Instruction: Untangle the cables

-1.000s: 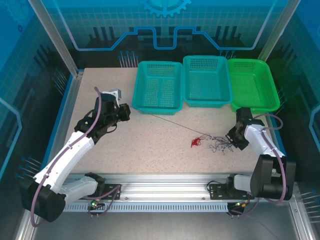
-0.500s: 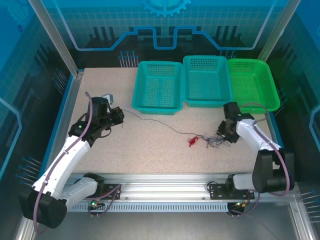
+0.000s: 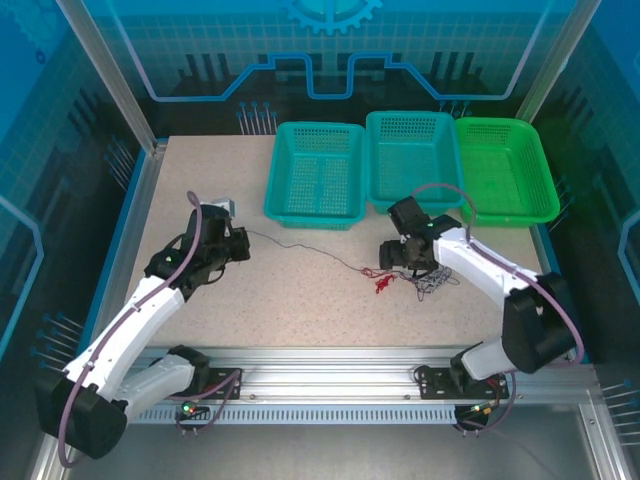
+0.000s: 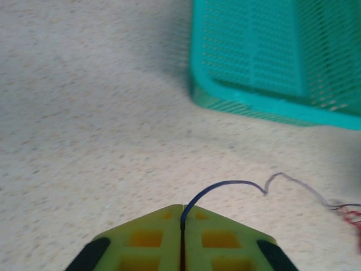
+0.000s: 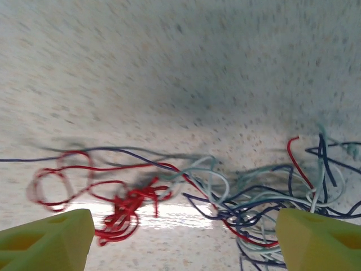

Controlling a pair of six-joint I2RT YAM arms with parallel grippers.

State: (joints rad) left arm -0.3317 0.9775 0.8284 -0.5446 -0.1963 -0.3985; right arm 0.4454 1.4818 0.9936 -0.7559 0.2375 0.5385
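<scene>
You are mid-separation: your left end effector (image 4: 182, 212) pinches one dark wire (image 4: 225, 184) at 9 o'clock on the surface (image 3: 300, 300), your right end effector (image 5: 180, 240) gapes wide over the cables (image 5: 248, 197) near 4 o'clock, so next it should clamp them and pull away.

left claw (image 4: 182, 217): closed on dark cable (image 4: 225, 182) | teal basket (image 4: 254, 105): upper right | table (image 4: 84, 113): speckled beige

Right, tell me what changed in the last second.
The right gripper swung leftward and opened; it now hangs over the tangle. The dark wire, taut before, went slack. The left gripper stays shut on that wire; the baskets have not moved.
</scene>
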